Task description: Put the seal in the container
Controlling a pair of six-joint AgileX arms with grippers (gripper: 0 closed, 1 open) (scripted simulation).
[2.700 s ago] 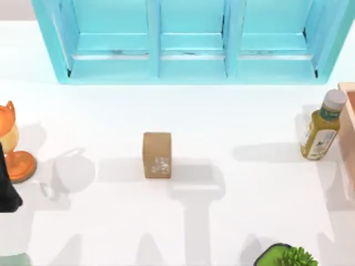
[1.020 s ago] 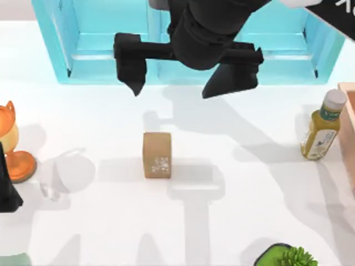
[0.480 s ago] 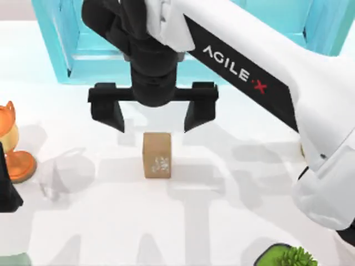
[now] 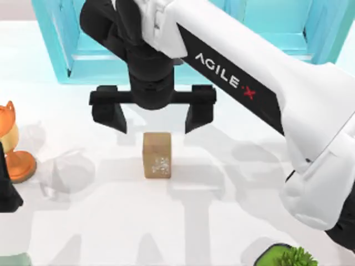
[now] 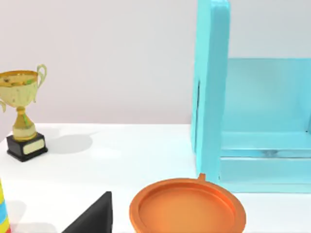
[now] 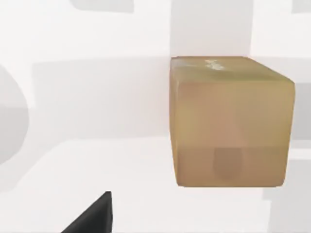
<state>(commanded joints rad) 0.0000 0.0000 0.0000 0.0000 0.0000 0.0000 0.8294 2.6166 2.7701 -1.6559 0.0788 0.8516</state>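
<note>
change: right arm has swung in from off-table since the earliest frame; over the last half second the right gripper (image 4: 153, 114) barely shifts, seal hasn't moved.
left edge: orange cat figurine (image 4: 12, 145) on the table's left side; left arm parked beside it, dark gripper body at (image 4: 6, 191). Left wrist view shows an orange dish (image 5: 187, 209), a gold trophy (image 5: 21, 120) and the cyan shelf unit (image 5: 214, 92). Can't tell the left fingers' state.
centre: seal (image 4: 157, 154) stands upright on the white table (image 4: 244, 183), mid-table, whitish marking on its near face. Also close up in the right wrist view (image 6: 231, 121).
right gripper: spread wide, empty, fingers apart to left and right, hanging just behind the seal in front of the shelf unit.
key relation: seal sits toward the near edge from the gripper, roughly centred between the fingers; its long axis is vertical, opening clearly wider than the block. Right arm is the nearer one.
next (judgement): ease forward and down to straddle, then close.
right edge: green plant (image 4: 288, 256) at the near edge.
</note>
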